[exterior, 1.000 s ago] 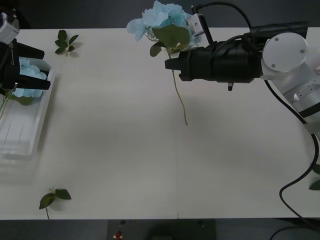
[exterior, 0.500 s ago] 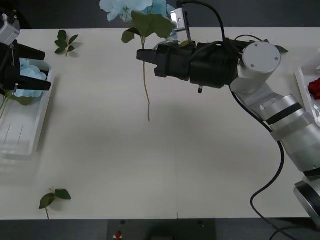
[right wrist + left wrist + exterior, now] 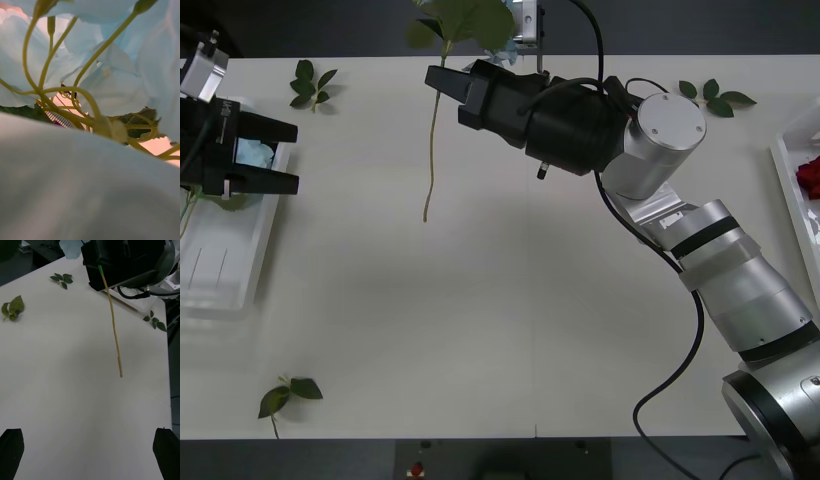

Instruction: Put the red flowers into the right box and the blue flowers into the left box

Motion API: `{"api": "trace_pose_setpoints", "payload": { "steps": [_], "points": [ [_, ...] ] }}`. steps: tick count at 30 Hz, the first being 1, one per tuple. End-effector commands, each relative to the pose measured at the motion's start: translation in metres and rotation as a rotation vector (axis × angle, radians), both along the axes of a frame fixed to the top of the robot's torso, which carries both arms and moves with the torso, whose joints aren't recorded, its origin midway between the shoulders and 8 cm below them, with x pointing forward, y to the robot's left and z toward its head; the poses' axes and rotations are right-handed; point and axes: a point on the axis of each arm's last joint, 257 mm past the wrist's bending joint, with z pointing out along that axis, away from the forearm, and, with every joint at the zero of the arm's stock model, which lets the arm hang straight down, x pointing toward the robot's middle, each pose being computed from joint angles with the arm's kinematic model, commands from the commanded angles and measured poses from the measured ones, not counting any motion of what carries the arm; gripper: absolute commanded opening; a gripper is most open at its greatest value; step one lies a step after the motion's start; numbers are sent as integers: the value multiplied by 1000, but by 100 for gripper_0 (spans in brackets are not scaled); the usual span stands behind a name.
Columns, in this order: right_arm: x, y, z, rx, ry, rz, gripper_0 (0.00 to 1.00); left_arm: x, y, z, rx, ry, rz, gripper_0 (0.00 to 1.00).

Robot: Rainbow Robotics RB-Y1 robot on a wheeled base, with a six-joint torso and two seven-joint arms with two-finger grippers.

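Observation:
My right gripper (image 3: 444, 86) reaches left over the table's far side, shut on a blue flower (image 3: 112, 86). Its thin stem (image 3: 430, 150) hangs down, the tip well above the tabletop, and its leaves (image 3: 465, 18) poke past the frame's top. From the left wrist, the same stem (image 3: 113, 326) dangles below the right gripper (image 3: 112, 266). My left gripper (image 3: 292, 158) hovers open and holds nothing above the left box (image 3: 220, 270), where another blue flower (image 3: 252, 152) lies. Red flowers (image 3: 810, 175) rest in the right box (image 3: 784, 165) at the right edge.
Loose green leaf sprigs lie at the far left (image 3: 312, 85), the near left (image 3: 288, 393) and the far right (image 3: 712, 94). The broad white tabletop (image 3: 510, 320) stretches between the two boxes. My right arm's elbow and cable (image 3: 680, 330) cross the right half.
My right arm has swung left with the blue flower, carrying the stem from the table's middle toward the left box. The left gripper has shifted slightly to the right.

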Motion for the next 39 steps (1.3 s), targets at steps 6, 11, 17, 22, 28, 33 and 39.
{"api": "trace_pose_setpoints", "payload": {
  "steps": [6, 11, 17, 22, 28, 33, 39],
  "points": [
    [-14, 7, 26, 12, -69, 50, 0, -4, -24, -23, -120, 98, -3, 100],
    [-15, 8, 26, 12, -69, 55, 0, -4, -46, -26, -183, 153, -3, 100],
    [-16, 8, 27, 18, -65, 62, 0, -3, -72, -23, -247, 232, -1, 100],
    [-18, 8, 27, 17, -67, 66, 0, -2, -95, -26, -280, 276, -5, 100],
    [-18, 9, 28, 19, -66, 68, 0, 4, -126, -26, -307, 280, -16, 100],
    [-18, 8, 28, 19, -66, 69, 0, 5, -152, -23, -327, 279, -27, 100],
    [-18, 7, 27, 19, -64, 68, 0, 1, -178, -21, -353, 298, -49, 100]
  ]
}}
